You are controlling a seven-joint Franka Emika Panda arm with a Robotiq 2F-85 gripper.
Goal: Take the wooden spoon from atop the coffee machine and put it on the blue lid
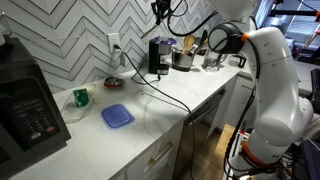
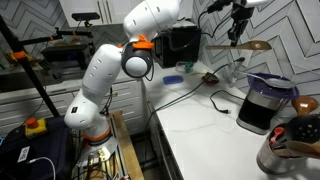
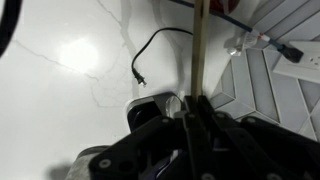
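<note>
My gripper is shut on the wooden spoon and holds it level, well above the black coffee machine. In the wrist view the spoon's thin handle runs up from between the shut fingers. The gripper is high over the coffee machine at the back of the counter. The blue lid lies flat on the white counter, nearer the front. It also shows far off in an exterior view.
A green packet lies beside the lid. A large black appliance with a keypad is at the counter's end. A holder of utensils stands next to the coffee machine. A black cord trails across the counter.
</note>
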